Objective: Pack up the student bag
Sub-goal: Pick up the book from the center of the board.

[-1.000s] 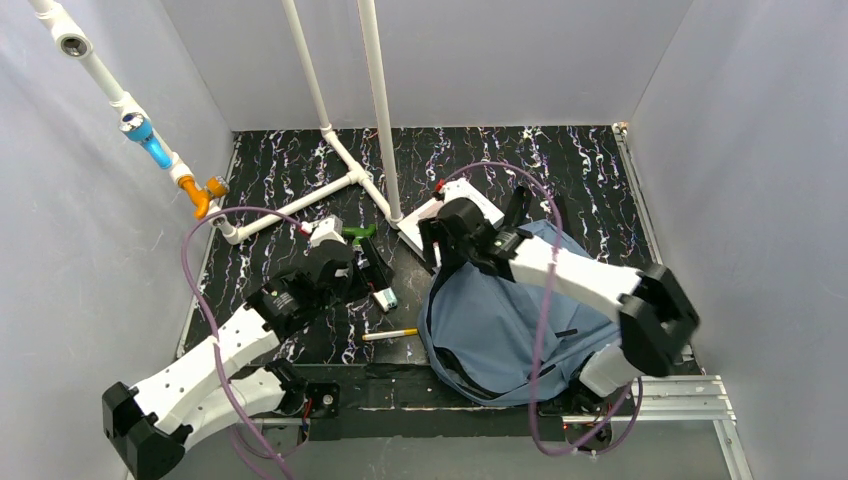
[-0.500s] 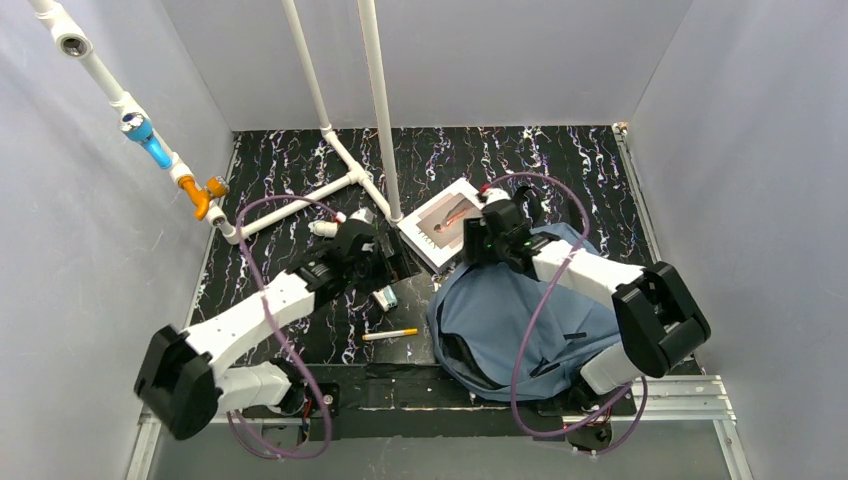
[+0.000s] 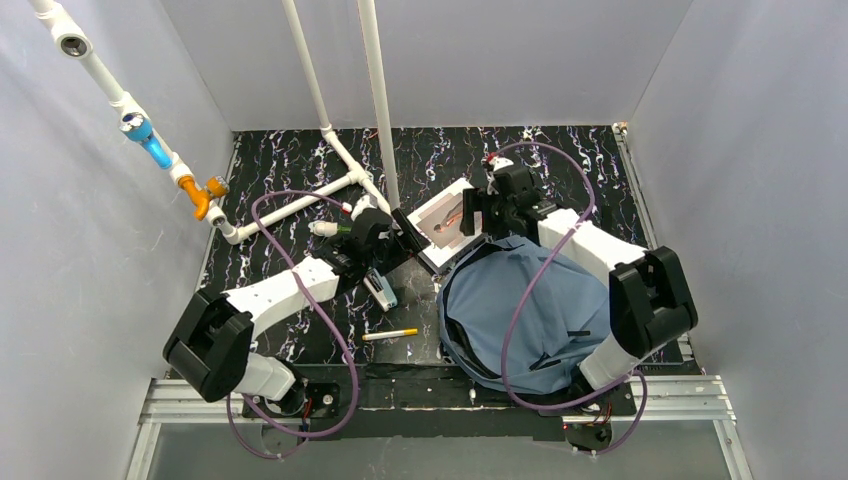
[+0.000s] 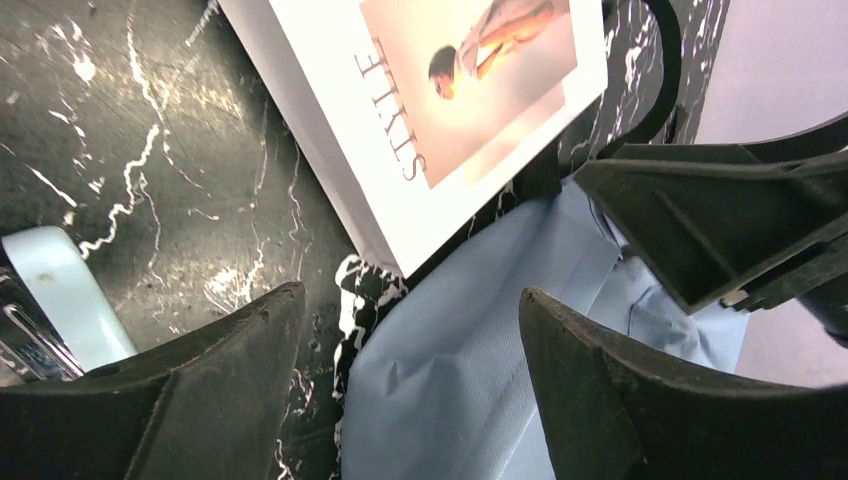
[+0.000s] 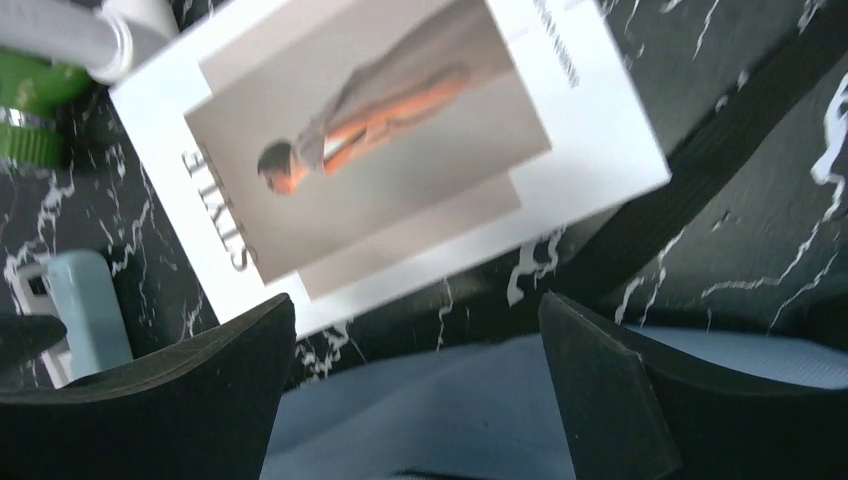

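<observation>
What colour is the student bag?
The student bag is slate blue, clearest in the top external view.

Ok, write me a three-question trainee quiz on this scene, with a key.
1. True or false: the white book lies inside the student bag.
2. Which word is printed on the book's cover? A) STYLE B) HOME C) MUSIC
3. Fill the gap: the yellow pen lies on the table to the robot's ___ of the bag.

Key:
1. False. The book lies on the table, beside the bag's far edge.
2. A.
3. Left.
</observation>
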Robot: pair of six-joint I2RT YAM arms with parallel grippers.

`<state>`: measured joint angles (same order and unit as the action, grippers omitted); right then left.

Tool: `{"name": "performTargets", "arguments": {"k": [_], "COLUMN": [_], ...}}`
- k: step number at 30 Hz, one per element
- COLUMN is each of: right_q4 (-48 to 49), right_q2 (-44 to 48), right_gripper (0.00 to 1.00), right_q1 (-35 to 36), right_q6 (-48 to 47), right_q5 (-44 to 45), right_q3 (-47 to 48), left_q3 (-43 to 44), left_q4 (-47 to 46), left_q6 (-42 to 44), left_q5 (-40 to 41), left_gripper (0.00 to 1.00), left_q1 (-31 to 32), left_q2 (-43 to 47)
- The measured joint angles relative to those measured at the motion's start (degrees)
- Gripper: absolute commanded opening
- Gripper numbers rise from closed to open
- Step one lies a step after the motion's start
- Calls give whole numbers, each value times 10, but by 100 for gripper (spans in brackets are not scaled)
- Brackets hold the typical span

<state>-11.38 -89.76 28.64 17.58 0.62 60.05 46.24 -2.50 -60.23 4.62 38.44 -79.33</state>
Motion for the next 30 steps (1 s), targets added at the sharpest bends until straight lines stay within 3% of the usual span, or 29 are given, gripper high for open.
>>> {"name": "performTargets", "arguments": {"k": [4, 9, 20, 30], "right_q4": [-24, -29, -7, 51], "right_q2": [-50, -118, -178, -196], "right_gripper": [98, 98, 98, 95], "right_q1": [-5, -21, -67, -97], "right_q6": [1, -1, -2, 20], "right_q5": [9, 23, 3, -40], "right_q3": [75, 141, 160, 160], "left_q3": [5, 22, 34, 34], "left_q4": [-10, -17, -74, -115], "left_q6": [-12, -20, -25, -37], "left_q5": [30, 33, -6, -22], "left_gripper": [84, 84, 79, 94], "left_q1": [-5, -19, -38, -38], "left_q2": [-14, -65, -138, -151]}}
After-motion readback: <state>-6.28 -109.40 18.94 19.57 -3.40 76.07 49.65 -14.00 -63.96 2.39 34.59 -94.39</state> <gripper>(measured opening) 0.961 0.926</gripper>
